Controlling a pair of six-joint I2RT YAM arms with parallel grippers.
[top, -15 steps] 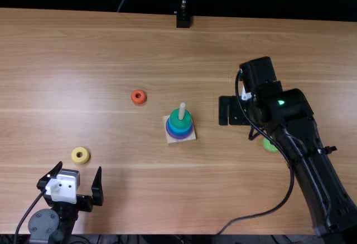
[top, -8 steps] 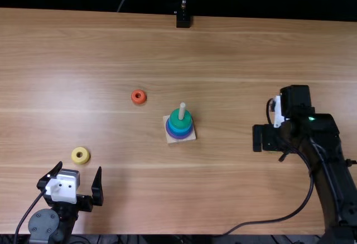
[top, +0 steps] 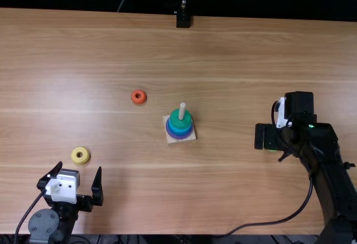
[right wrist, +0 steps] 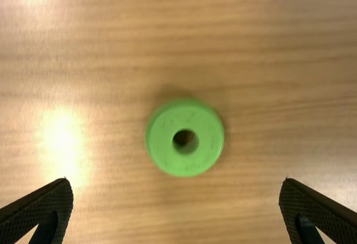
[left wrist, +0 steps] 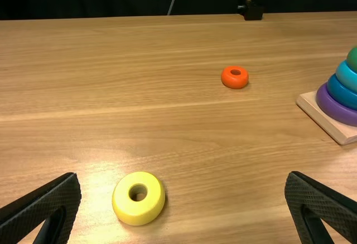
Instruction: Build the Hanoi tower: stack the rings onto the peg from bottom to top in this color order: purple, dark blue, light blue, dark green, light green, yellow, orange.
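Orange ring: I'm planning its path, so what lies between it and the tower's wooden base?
Bare tabletop lies between the orange ring and the wooden base; the left wrist view and top view both show that.

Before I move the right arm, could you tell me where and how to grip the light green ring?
The light green ring lies flat, hole up, so I'd come from above and pinch opposite sides of its round outer wall.
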